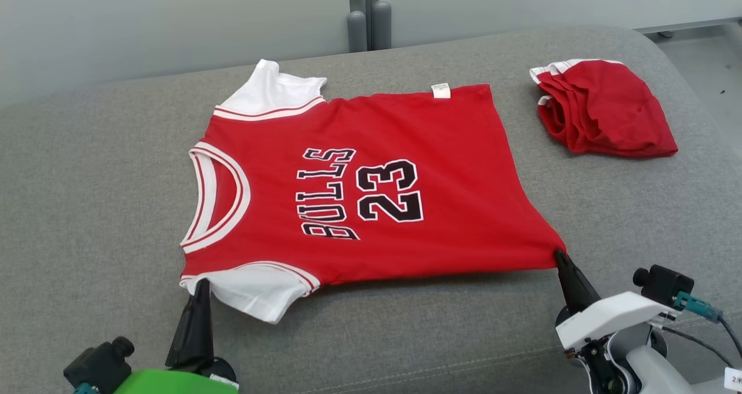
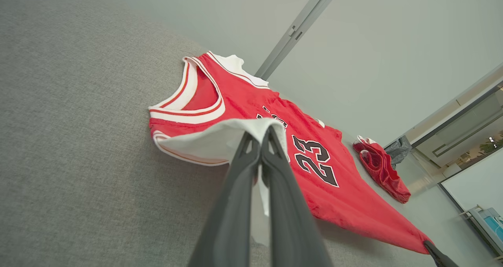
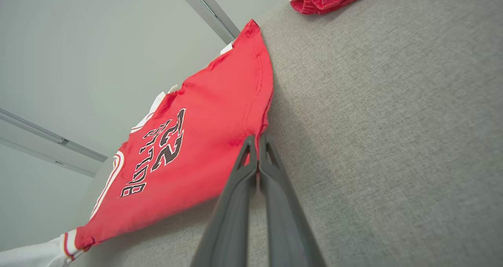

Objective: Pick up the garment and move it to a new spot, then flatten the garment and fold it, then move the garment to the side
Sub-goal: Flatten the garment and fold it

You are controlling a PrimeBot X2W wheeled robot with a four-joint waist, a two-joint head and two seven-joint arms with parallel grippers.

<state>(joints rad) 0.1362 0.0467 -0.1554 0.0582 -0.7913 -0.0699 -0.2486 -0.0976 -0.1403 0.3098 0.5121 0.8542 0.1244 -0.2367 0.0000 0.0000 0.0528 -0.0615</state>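
Closest to your head camera, the left gripper (image 1: 201,284) and the right gripper (image 1: 561,257) rise from the bottom edge, each with its long dark fingers pressed together. Both are clamped on cloth. The left one pinches the near white sleeve (image 1: 255,292), and the right one pinches the near hem corner (image 1: 550,252) of the red knit jersey (image 1: 359,191) with white sleeves and black BULLS 23 lettering.

You have the jersey on the broad grey woven cushion (image 1: 87,208), roughly at its middle, lying face up with the collar toward your left and the hem toward your right. A folded red garment (image 1: 603,113) sits well apart, at the far right.

You look to be finishing the flattening or about to start the fold. The near edge is pulled taut between your two grips and seems slightly raised, with a shadow beneath it. The body lies smooth, and the hem flares out to a point where the right gripper tugs it.

To fold, you would need to lift both ends together, carry the near edge over toward the far edge at an even pace, and keep both grips closed until the edges line up. If one side pulls harder than the other, the soft cloth is likely to skew.
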